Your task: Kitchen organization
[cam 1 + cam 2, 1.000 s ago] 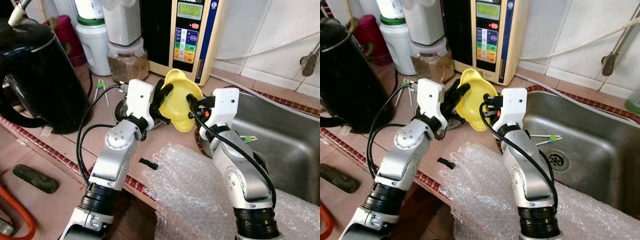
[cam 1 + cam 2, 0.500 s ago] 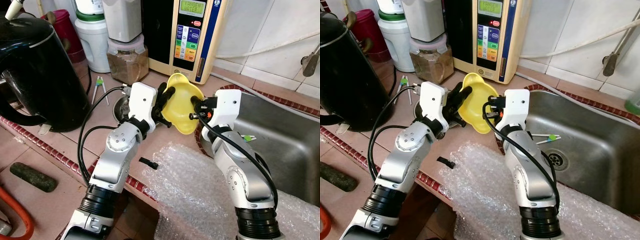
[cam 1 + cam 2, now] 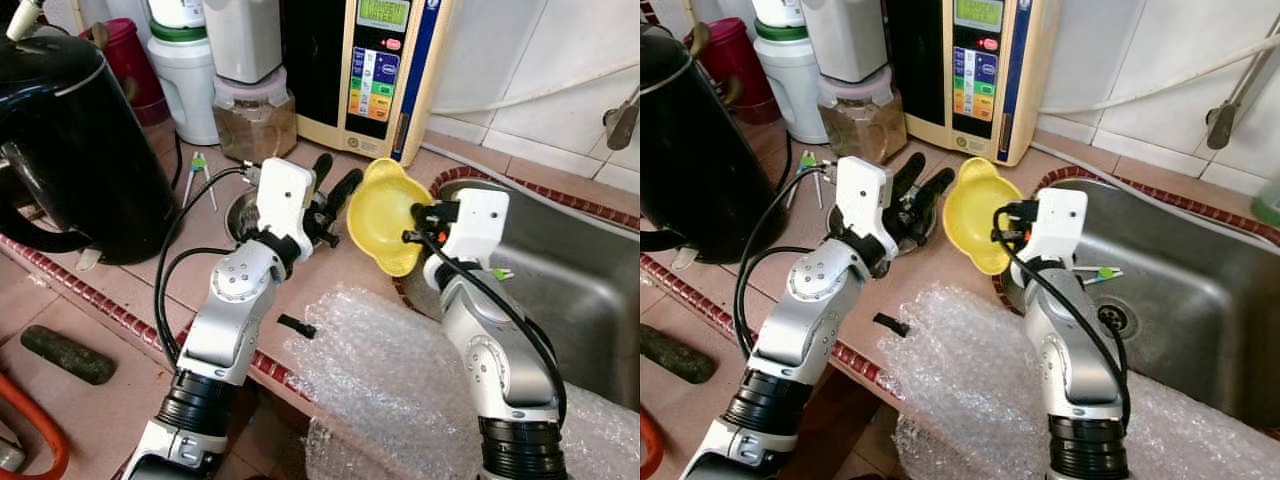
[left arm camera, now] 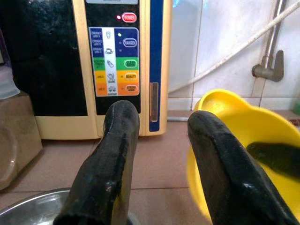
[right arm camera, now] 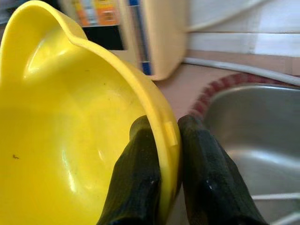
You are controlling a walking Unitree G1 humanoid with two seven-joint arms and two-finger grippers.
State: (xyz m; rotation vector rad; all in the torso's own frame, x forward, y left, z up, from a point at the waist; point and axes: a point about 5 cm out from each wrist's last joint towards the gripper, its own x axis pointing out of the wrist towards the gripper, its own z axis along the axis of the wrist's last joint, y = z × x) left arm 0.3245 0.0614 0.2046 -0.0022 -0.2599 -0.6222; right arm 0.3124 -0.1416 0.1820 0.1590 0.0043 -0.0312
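A yellow plastic bowl (image 3: 385,215) with a pouring lip hangs tilted on its side above the counter, beside the sink's left rim. My right gripper (image 3: 413,223) is shut on its rim, one finger inside and one outside (image 5: 201,164). My left gripper (image 3: 333,183) stands open just left of the bowl, apart from it, above a small steel bowl (image 3: 240,212) on the counter. In the left wrist view the yellow bowl (image 4: 243,136) lies past the two spread fingers (image 4: 117,154).
A water ioniser (image 3: 375,70), a lidded jar (image 3: 255,115), a white container (image 3: 185,80) and a black kettle (image 3: 75,150) line the counter. The steel sink (image 3: 570,290) lies to the right. Bubble wrap (image 3: 390,380) covers the front edge. A small black piece (image 3: 296,326) lies beside it.
My left gripper has let go of the yellow bowl and opened. The right gripper has carried the bowl to the right, toward the sink.
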